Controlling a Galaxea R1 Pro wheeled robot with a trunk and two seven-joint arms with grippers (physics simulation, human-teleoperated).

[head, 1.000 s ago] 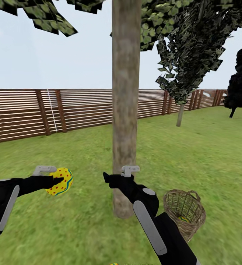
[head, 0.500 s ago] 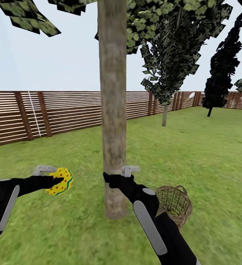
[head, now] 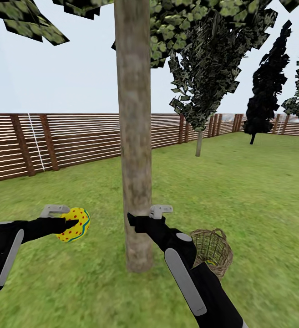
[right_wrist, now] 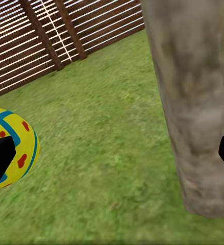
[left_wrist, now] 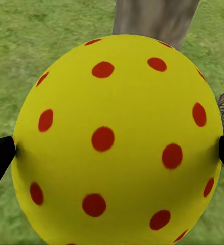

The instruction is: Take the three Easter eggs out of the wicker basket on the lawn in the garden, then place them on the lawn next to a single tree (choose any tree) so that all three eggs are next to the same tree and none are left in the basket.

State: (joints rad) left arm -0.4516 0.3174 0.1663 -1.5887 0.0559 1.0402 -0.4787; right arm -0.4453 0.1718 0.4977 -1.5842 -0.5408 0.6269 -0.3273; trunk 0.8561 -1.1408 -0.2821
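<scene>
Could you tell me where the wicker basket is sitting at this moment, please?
In the head view the wicker basket stands on the lawn at lower right, just right of the thick tree trunk's base, partly hidden behind the right arm.

A fenced garden, rendered in simulation. Mottled green lawn (head: 240,191) spreads in every direction, bounded from nine o'clock round to two o'clock by a brown fence (head: 76,136) of horizontal wooden slats. A thick grey-brown tree (head: 133,159) stands at twelve o'clock, blocky leaves overhead. A thin-trunked tree (head: 204,77) rises at one o'clock and a black conifer (head: 267,86) at two o'clock. Pale open sky (head: 63,77) sits above the fence. A wicker basket (head: 211,249) rests on the grass at five o'clock.
</scene>
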